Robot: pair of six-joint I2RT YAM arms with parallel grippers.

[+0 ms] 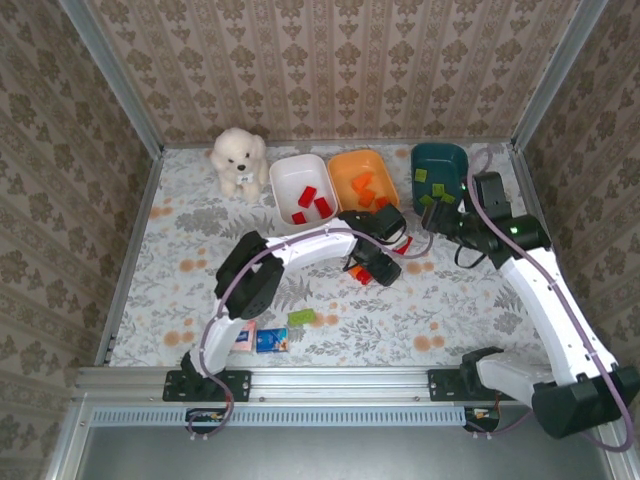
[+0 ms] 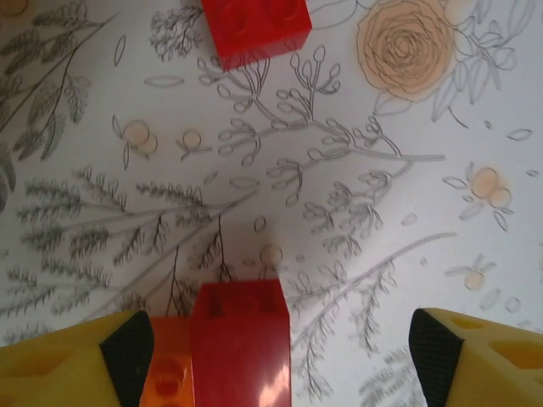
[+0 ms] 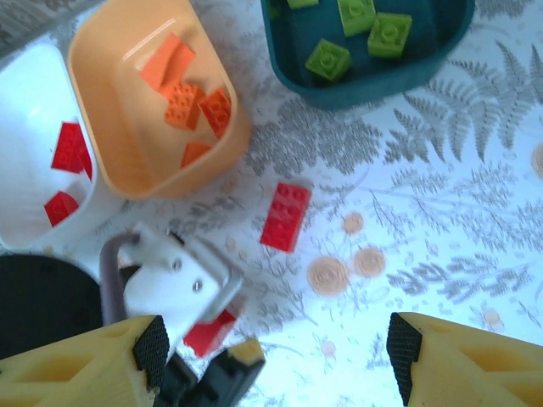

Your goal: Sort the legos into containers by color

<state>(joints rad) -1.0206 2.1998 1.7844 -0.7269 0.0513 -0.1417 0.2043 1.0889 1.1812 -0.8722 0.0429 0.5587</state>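
The left gripper [image 2: 276, 343] is spread wide over the table [image 2: 382, 237] and grips nothing. A red brick [image 2: 242, 339] and an orange brick [image 2: 168, 373] lie side by side between its pads, the orange one just beside one pad and the red one well clear of the other. A second red brick [image 2: 254, 30] lies ahead. The right gripper [image 3: 271, 356] hangs wide open and empty near the teal tray [image 3: 373, 85], which holds green bricks [image 3: 327, 59]. The orange tray [image 1: 340, 165] holds orange bricks [image 1: 365, 190] and the white tray [image 1: 283, 175] holds red bricks [image 1: 310, 205]. A lone green brick [image 1: 300, 318] lies nearer the bases.
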